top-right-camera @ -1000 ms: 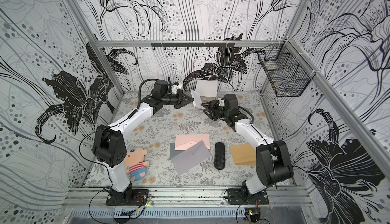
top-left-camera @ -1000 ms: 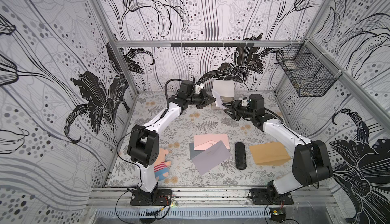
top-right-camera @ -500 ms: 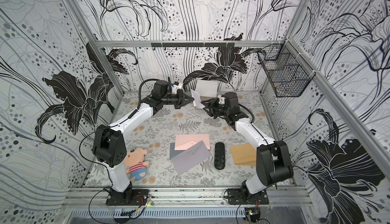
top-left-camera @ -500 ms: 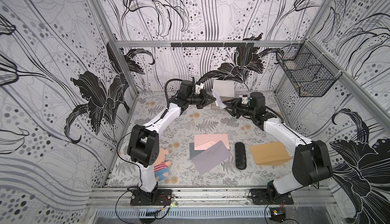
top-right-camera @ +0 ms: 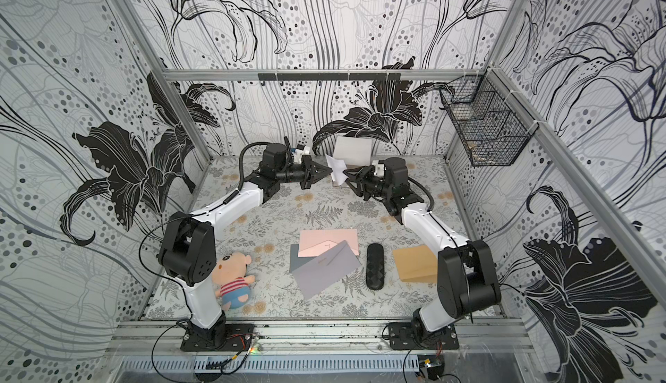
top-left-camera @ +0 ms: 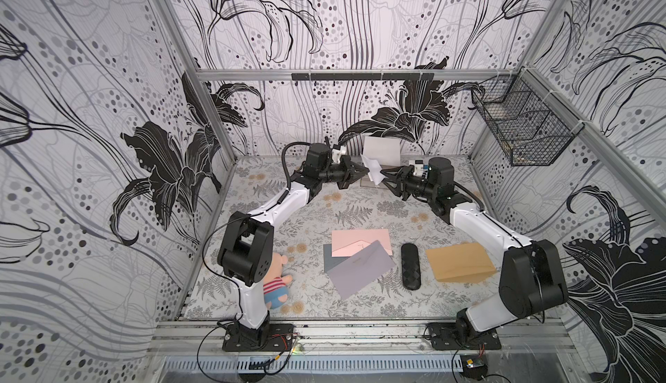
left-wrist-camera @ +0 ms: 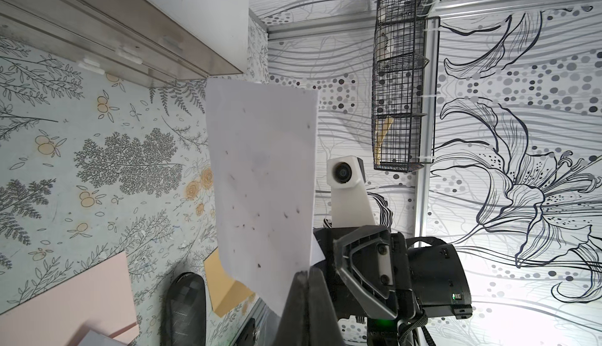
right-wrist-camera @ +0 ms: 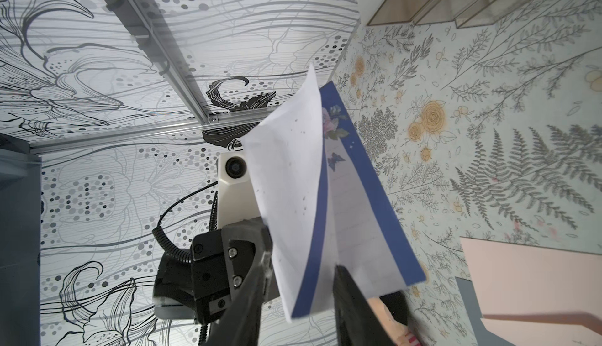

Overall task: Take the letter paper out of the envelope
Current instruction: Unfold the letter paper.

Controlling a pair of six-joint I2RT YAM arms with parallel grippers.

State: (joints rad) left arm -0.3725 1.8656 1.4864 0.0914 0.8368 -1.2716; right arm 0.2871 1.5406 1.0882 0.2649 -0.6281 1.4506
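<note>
The letter paper (top-left-camera: 373, 170) (top-right-camera: 337, 168) hangs in the air over the back of the table, a folded white sheet with a blue, flowered border (right-wrist-camera: 355, 178) inside. My left gripper (left-wrist-camera: 308, 272) (top-left-camera: 367, 173) is shut on one lower corner of it. My right gripper (right-wrist-camera: 301, 253) (top-left-camera: 384, 178) faces it from the other side, open, with the paper's lower edge between its jaws. No envelope is on the paper. A pink envelope (top-left-camera: 360, 244), a grey one (top-left-camera: 360, 269) and a brown one (top-left-camera: 457, 262) lie flat on the table nearer the front.
A black oblong glasses case lies between the grey and brown envelopes. A plush toy (top-left-camera: 275, 284) rests by the left arm's base. A white board on a clear stand (top-left-camera: 382, 148) stands at the back wall. A wire basket (top-left-camera: 519, 129) hangs on the right wall.
My right gripper's jaws have narrowed around the paper's edge and edged a little closer to it. The left gripper has kept its hold and place.
</note>
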